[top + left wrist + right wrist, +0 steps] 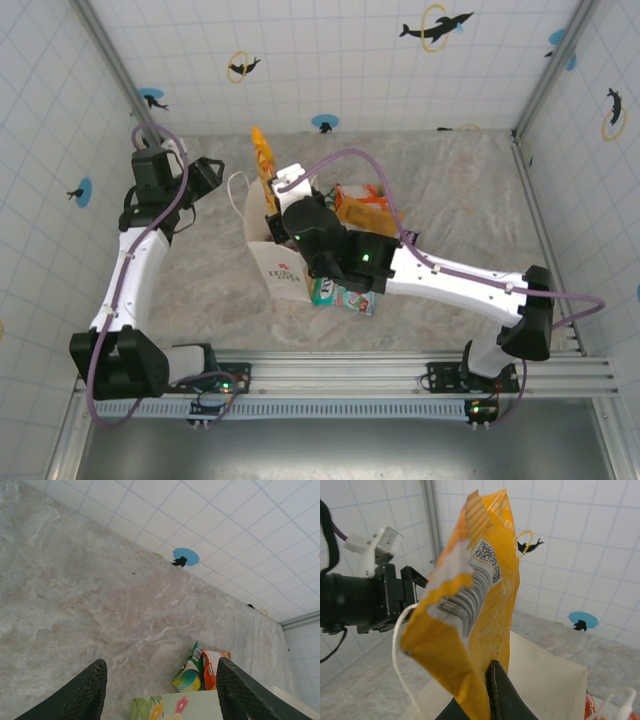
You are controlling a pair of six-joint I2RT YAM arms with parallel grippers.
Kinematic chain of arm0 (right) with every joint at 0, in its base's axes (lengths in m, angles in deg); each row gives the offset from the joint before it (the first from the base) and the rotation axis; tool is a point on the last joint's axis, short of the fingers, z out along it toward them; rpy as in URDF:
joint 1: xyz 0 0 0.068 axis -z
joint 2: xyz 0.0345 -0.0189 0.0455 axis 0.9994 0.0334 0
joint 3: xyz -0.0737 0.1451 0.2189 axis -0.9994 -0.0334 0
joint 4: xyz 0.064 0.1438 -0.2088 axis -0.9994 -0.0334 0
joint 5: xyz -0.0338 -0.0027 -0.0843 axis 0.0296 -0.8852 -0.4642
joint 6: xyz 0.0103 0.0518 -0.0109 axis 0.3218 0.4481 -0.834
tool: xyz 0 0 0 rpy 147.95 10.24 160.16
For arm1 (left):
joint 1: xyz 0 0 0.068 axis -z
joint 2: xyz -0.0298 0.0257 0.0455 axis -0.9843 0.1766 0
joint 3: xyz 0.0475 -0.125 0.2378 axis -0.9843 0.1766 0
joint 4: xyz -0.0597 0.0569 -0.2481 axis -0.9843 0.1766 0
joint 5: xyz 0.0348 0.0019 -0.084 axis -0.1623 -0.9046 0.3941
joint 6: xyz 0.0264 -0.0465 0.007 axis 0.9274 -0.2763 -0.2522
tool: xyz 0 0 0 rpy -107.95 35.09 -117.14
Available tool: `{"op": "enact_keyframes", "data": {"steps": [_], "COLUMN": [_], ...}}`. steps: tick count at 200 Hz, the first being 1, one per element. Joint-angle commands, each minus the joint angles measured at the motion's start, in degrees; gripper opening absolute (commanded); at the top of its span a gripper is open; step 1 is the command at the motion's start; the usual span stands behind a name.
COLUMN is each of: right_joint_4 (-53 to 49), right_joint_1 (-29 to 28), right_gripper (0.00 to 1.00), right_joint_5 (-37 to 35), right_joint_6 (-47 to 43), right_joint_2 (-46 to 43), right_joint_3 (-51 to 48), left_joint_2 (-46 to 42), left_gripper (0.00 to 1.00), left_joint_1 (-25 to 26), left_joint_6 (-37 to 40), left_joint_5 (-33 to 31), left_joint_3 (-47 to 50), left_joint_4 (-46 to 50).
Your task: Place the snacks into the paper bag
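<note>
Facing right wrist: barcode (469,599) on clamped packet (496,550)

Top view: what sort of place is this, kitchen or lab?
Probably a robot test booth, not a kitchen: white tiled walls with dolphin stickers, a marble-look table, a left arm and a right arm bolted to a metal rail.

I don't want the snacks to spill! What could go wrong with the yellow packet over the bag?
The right gripper pinches the yellow-orange packet only at its bottom edge, so it might flop and snag on the rim of the paper bag. The left gripper is open, seemingly not holding the bag, so a bump could tip it.
</note>
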State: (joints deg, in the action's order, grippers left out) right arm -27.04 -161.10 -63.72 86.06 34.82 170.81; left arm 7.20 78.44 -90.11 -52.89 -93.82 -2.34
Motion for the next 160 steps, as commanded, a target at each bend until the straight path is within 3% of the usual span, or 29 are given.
{"op": "enact_keyframes", "data": {"steps": [1, 45, 80, 117, 143, 160], "right_joint_4": [-0.15, -0.99, -3.18, -2.35, -1.68, -1.47], "right_joint_1": [0.07, 2.72, 4.28, 3.23, 2.37, 2.49], "right_gripper": [0.11, 0.19, 0.46, 0.49, 0.54, 0.56], "right_joint_5": [-2.59, 0.22, 3.31, 7.57, 18.14, 21.44], "right_joint_6": [4.17, 6.7, 8.52, 5.82, 6.26, 8.16], "right_joint_2": [-2.87, -1.82, -1.8, -6.36, -12.15, -16.43], "right_joint_3": [-1.33, -2.44, -2.05, -1.81, -4.07, -7.86], "left_joint_2": [-1.69, -3.94, -7.66, -9.99, -11.94, -12.56], "left_gripper": [0.6, 0.59, 0.59, 0.59, 0.6, 0.61], "left_joint_1": [0.04, 0.09, 0.03, 0.06, 0.02, 0.05], "left_joint_6": [2.03, 0.98, 0.1, 1.65, 2.23, 1.12], "left_joint_5": [2.26, 7.97, 11.53, 17.23, 20.34, 23.52], "left_joint_3": [-0.66, -4.39, -4.06, -4.06, -4.21, -4.46], "left_joint_4": [-0.48, 0.65, -0.09, 2.0, 4.05, 5.08]}}
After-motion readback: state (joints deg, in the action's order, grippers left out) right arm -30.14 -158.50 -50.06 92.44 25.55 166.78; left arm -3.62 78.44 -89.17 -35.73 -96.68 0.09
